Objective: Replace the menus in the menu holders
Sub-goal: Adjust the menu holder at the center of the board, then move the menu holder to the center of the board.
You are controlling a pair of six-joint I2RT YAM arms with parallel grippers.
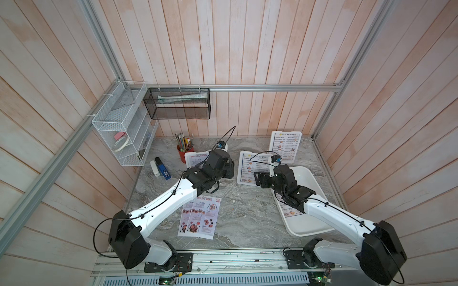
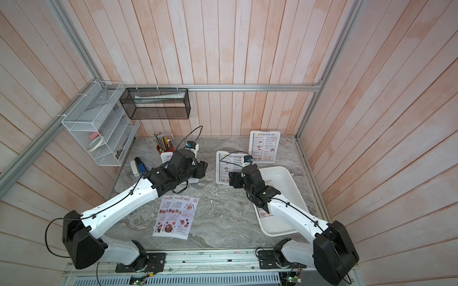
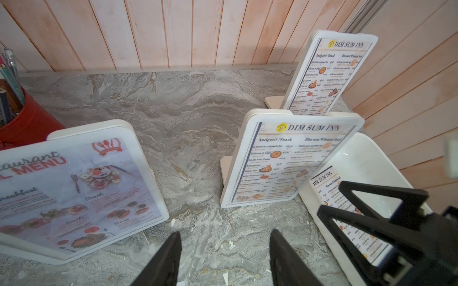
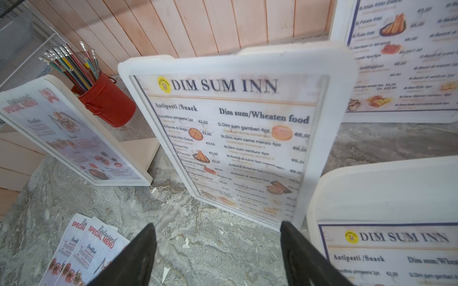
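Where both top views look down on the table [image 1: 247,218], three holders stand around the tray [image 1: 312,230]. Two read "DIM SUM INN": the far holder [image 1: 285,146] behind the tray and the middle holder [image 1: 249,168] just beside its far-left corner. The left holder [image 1: 194,159], headed "SPECIAL MENU", stands well left of the tray. Two overlapping Special Menu sheets [image 1: 200,218] lie flat on the table, also well left of the tray, and one Dim Sum sheet [image 1: 287,209] lies inside it. The left gripper [image 1: 230,169] hangs between the left and middle holders. The right gripper [image 1: 257,178] hangs just left of the tray, before the middle holder.

At the left wrist, the left gripper [image 3: 224,257] has its jaws parted over bare table, holding nothing. The left holder reads "Breakfast", "Brunch", "Lunch", "Dinner".

At the right wrist, the right gripper [image 4: 218,247] is spread wide and empty. One fingertip is close to the middle holder's lower corner, but contact cannot be told. That holder reads "Antipasti /Snack" and "Dim sum/Wheaten food". One red cup [image 4: 109,104] stands behind the left holder.
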